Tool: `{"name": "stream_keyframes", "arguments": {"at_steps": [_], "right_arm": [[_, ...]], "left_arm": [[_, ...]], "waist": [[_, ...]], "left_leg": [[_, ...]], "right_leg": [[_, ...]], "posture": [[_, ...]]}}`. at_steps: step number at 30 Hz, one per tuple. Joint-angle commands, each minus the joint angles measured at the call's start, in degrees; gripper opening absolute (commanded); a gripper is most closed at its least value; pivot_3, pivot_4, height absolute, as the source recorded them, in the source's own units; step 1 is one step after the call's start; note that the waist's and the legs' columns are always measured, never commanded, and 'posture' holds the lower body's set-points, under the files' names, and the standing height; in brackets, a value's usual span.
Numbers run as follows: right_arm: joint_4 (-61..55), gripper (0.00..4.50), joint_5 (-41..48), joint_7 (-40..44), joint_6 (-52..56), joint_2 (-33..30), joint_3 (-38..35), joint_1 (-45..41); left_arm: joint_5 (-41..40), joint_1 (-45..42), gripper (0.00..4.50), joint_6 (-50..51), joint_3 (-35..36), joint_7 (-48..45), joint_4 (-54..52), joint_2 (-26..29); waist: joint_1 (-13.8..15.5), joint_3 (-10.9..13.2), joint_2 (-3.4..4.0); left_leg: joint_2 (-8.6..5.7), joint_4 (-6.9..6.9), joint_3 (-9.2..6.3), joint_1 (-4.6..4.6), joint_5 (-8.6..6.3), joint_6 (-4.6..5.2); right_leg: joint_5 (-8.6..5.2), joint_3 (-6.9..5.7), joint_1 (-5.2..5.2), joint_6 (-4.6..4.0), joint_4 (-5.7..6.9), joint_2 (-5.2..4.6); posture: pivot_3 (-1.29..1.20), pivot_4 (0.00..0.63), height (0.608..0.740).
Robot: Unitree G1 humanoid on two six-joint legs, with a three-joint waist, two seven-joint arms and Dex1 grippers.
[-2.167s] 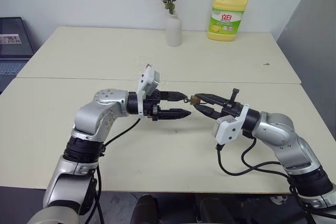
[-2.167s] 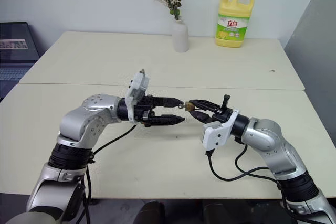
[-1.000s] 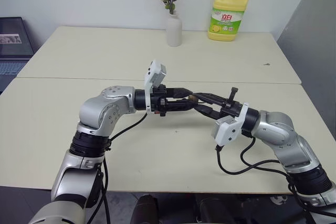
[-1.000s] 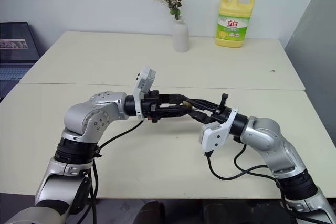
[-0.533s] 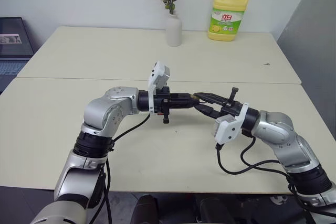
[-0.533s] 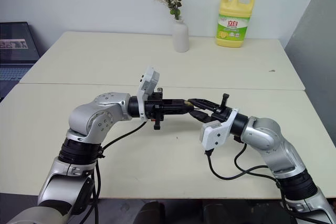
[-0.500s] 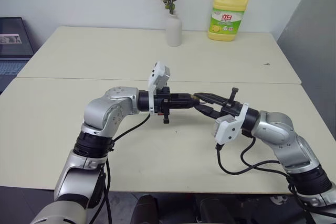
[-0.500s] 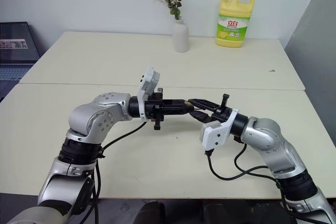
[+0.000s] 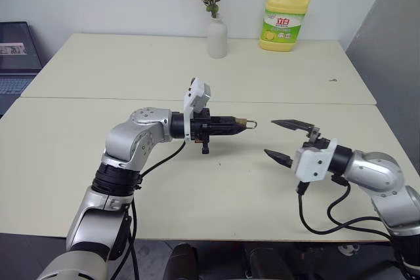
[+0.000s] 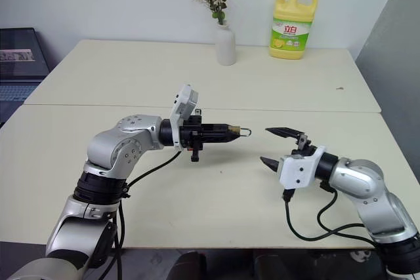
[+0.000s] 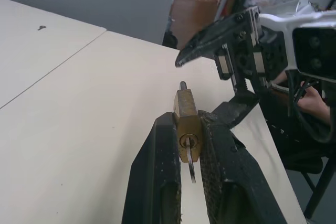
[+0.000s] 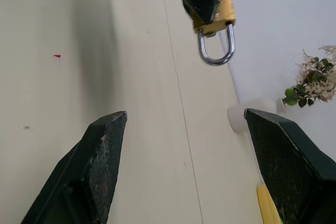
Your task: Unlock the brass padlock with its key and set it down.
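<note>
Jaws of the left gripper clamp the brass padlock above the table, key inserted; the right gripper stands spread wide, well apart.

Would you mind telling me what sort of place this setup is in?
Probably an office or lab room: two plain cream tables pushed together, a white vase of dried flowers, a yellow soap bottle and a laptop at the far left.
</note>
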Motion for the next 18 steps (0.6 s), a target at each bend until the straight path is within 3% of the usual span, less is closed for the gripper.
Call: {"name": "stream_keyframes", "arguments": {"at_steps": [1,5,12,18], "right_arm": [[-6.9,3.58,7.5,0.9,4.1,0.9,-1.6,0.4],[-9.3,2.5,8.9,-0.1,10.2,3.8,0.6,-2.6],[-7.9,0.01,9.0,0.6,12.7,5.2,1.8,-5.1],[-6.4,0.0,8.6,1.2,11.6,5.6,2.6,-6.4]], "left_arm": [[-0.3,-1.7,0.17,-1.3,-0.1,-2.2,-0.1,0.2],[-1.1,-1.9,0.17,-0.5,-0.2,-4.4,-0.7,0.5],[-1.1,-1.4,0.17,-0.3,0.1,-5.1,-2.1,0.9],[-1.3,-0.7,0.17,0.2,0.5,-4.9,-3.7,1.2]], "waist": [[0.0,0.0,0.0],[-0.2,0.0,0.0],[0.1,0.0,0.0],[0.0,0.0,0.0]], "left_leg": [[0.0,0.0,-0.03,0.0,0.0,0.0],[0.0,0.02,-0.04,0.0,0.0,0.0],[-0.01,0.03,-0.07,-0.03,0.0,0.0],[-0.01,0.02,-0.07,-0.02,0.0,0.0]], "right_leg": [[0.0,-0.01,0.01,0.01,0.0,0.01],[-0.01,0.0,0.01,0.02,0.02,0.01],[-0.01,-0.03,0.02,0.03,-0.02,0.01],[-0.01,-0.03,0.02,0.03,-0.02,0.01]], "posture": [[0.0,0.15,0.74],[0.0,0.15,0.74],[0.0,0.15,0.74],[0.0,0.15,0.74]]}}
